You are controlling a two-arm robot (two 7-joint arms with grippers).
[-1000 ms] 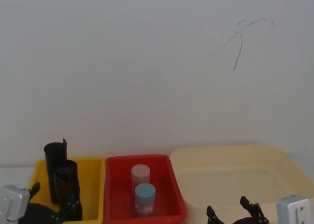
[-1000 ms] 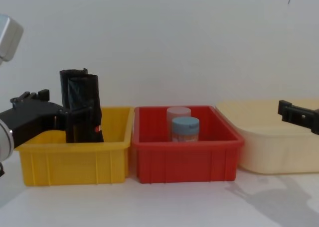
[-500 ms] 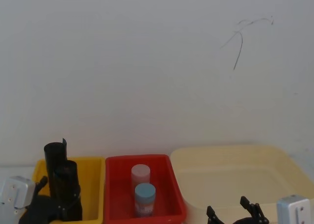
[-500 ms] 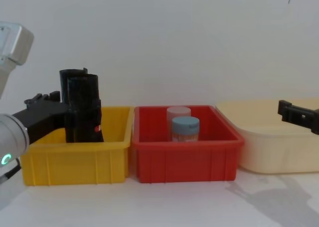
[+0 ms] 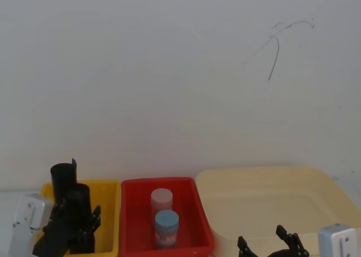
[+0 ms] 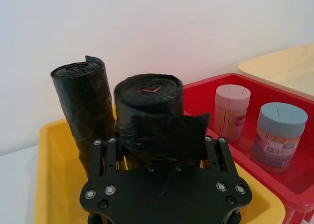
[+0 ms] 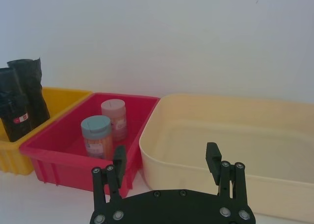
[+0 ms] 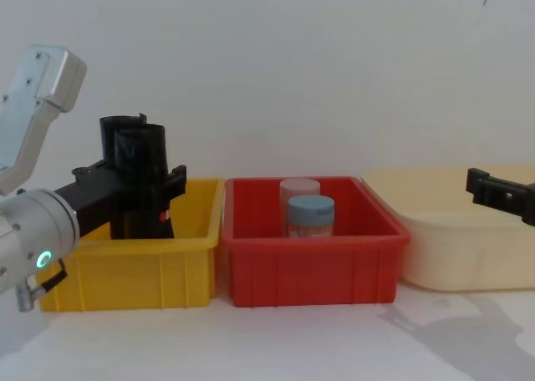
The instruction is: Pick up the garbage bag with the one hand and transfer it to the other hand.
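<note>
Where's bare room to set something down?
Free: cream tub right of the red bin, near the right gripper; table before the bins. Crowded: yellow bin, left gripper open around garbage bag beside second roll; red bin, two jars.

Lighting: bright, even, diffuse. Shadows: soft, faint, on my table (image 8: pixel 276 343) before the cream tub (image 8: pixel 443 260) (chest view).

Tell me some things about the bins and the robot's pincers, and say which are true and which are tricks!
1. The garbage bag and another roll stand in the yellow bin. True.
2. The blue-lidded jar sits in the yellow bin. False: it is in the red bin.
3. The left pincer is around the garbage bag. True.
4. The right pincer holds a jar. False: it is open and empty, by the cream tub.
</note>
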